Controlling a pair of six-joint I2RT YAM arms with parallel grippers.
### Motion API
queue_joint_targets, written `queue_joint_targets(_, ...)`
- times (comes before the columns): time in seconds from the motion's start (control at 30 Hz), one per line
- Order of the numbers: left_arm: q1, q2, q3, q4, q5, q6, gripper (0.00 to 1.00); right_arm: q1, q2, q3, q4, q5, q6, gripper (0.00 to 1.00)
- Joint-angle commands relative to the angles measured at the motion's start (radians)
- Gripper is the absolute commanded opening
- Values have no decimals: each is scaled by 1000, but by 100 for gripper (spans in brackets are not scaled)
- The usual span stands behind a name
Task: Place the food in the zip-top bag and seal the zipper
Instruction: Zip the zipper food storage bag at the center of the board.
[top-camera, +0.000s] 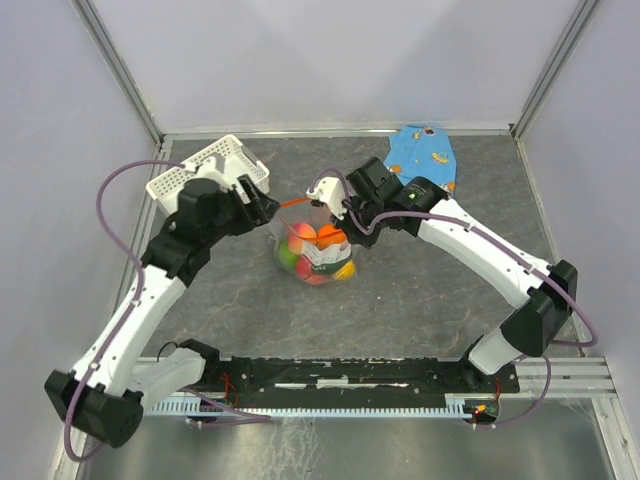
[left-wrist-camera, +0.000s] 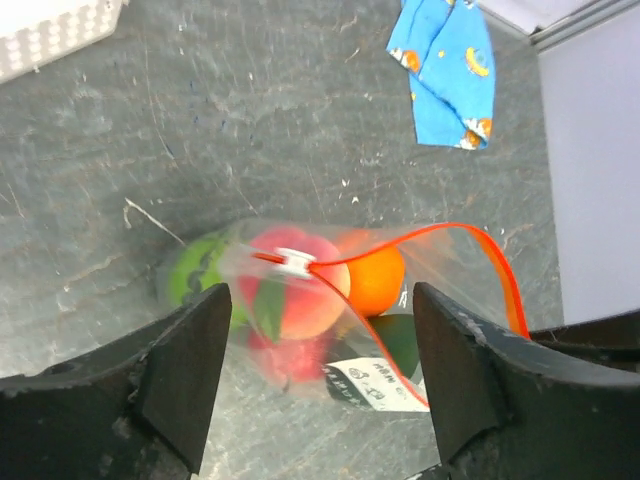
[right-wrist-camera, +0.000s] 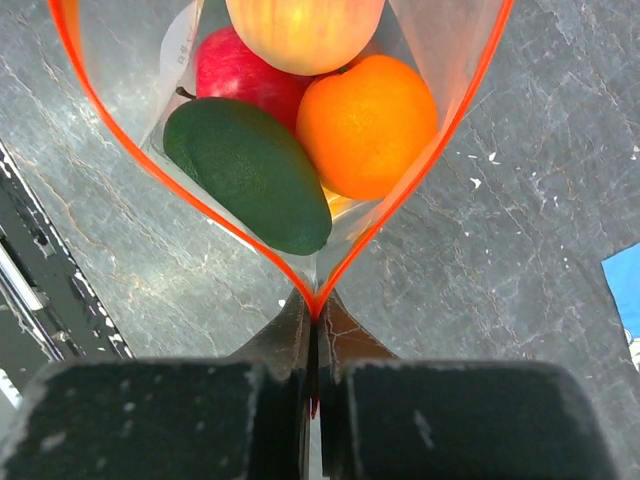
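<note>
Zip-top bag (top-camera: 314, 252): clear and crinkly, standing mouth-up on the grey tabletop (top-camera: 430, 290), at the middle between the two arms; a white printed label shows on its near side.
Food (top-camera: 318, 240): all inside the bag, packed close together.
Fruits seen by the right wrist camera: dark green fruit (right-wrist-camera: 250, 170) nearest the pinched corner, orange fruit (right-wrist-camera: 365, 125) touching it, red fruit (right-wrist-camera: 235, 75) and peach-pink fruit (right-wrist-camera: 300, 30) beyond, with a yellow sliver (right-wrist-camera: 340, 205) under the orange one.
Striped green fruit (left-wrist-camera: 195, 275): pressed against the bag's left wall, seen through the plastic.
Zipper (left-wrist-camera: 480, 240): red-orange strip; its two halves spread apart into a loop, so the mouth gapes on the right side.
Slider (left-wrist-camera: 293, 262): small and white, sitting on the strip above the peach-pink fruit.
Left hand (top-camera: 266, 207): released, fingers (left-wrist-camera: 185, 370) spread wide, pointing at the bag's left far corner; its arm reaches in from the near left, elbow bent.
Right hand (top-camera: 345, 214): clenched on the zipper's right end, where the two halves meet in a V at the fingertips (right-wrist-camera: 290, 335); its arm reaches in from the near right, wrist bent towards the bag.
White lattice basket (top-camera: 210, 166): far left, behind the left hand.
Blue patterned cloth (top-camera: 422, 158): far right, lying flat behind the right arm.
</note>
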Motion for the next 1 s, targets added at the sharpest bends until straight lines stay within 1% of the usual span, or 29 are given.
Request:
queue_joint_targets(0.0, 156, -85, -79, 154, 283, 209, 82, 2, 16, 75, -38, 46, -58, 2)
queue_joint_targets(0.13, 264, -80, -154, 226, 509, 297, 87, 2, 24, 89, -55, 104, -74, 2)
queue_joint_targets(0.27, 339, -68, -211, 303, 685, 369, 87, 2, 7, 73, -51, 153, -81, 2)
queue_joint_targets(0.33, 354, -59, -226, 344, 737, 415, 87, 2, -7, 52, -55, 152, -130, 2)
queue_joint_targets(0.4, 369, -31, -231, 372, 810, 466, 87, 2, -46, 1, -21, 129, -187, 2)
queue_joint_targets(0.47, 383, -1, -230, 391, 880, 520, 83, 2, -91, -56, 19, 105, -250, 2)
queue_joint_targets(0.6, 384, 22, -264, 472, 926, 605, 84, 4, -160, -137, 90, 122, -310, 2)
queue_joint_targets(0.67, 384, 8, -291, 499, 956, 690, 85, 2, -171, -151, 101, 133, -321, 2)
queue_joint_targets(0.83, 384, -56, -393, 601, 1029, 826, 86, 1, -170, -171, 102, 131, -335, 2)
queue_joint_targets(0.93, 386, -84, -410, 573, 1025, 906, 87, 1, -171, -180, 113, 135, -343, 2)
queue_joint_targets(0.97, 387, -92, -408, 561, 1028, 912, 87, 0, -174, -185, 120, 139, -343, 2)
